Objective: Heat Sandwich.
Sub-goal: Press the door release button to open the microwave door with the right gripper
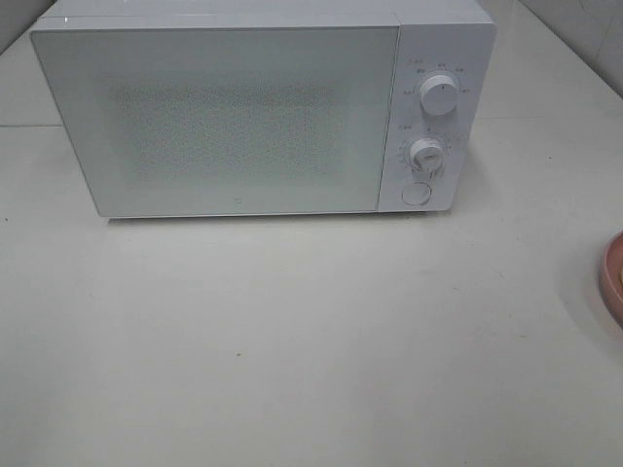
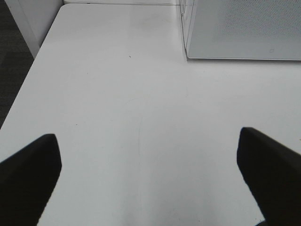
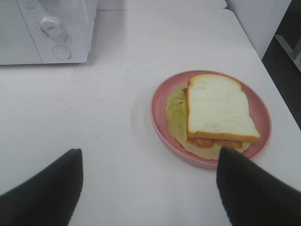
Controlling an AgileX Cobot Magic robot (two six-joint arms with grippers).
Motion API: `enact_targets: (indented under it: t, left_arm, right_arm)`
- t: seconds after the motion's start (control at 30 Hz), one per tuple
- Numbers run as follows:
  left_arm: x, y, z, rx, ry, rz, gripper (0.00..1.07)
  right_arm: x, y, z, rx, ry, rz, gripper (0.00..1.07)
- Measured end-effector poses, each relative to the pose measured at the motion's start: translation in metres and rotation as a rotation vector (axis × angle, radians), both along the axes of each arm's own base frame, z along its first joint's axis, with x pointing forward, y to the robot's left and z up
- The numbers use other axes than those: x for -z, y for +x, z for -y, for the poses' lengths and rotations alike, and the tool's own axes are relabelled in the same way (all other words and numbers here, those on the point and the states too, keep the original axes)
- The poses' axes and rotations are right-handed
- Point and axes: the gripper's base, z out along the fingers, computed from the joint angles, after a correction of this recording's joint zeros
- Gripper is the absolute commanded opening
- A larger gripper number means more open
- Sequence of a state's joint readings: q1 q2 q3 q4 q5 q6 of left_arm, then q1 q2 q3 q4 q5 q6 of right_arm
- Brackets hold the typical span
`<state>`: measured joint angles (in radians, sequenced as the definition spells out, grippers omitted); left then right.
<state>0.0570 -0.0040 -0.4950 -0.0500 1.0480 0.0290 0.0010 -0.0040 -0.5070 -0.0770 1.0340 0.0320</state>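
Right wrist only: sandwich [image 3: 220, 106] on plate [image 3: 156, 110]; left claw [image 2: 148, 139], right claw [image 3: 150, 154] both open.

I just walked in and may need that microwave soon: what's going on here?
Nothing is being handled yet. The microwave stands at the back of the table with its door shut. The sandwich lies untouched on a pink plate, off to the microwave's right. The right gripper hangs open above the table, facing that plate. The left gripper is open too, over the tabletop near the microwave's left front corner. Neither holds anything.
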Motion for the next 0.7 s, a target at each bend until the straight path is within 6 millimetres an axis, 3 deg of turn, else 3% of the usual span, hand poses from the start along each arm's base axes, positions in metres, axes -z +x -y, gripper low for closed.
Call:
enact_targets:
  t: [0.7]
  left_arm:
    - [0.0000,0.0000,0.0000,0.000,0.000,0.000,0.96]
  right_arm:
    - [0.0000,0.0000,0.0000,0.000,0.000,0.000,0.75]
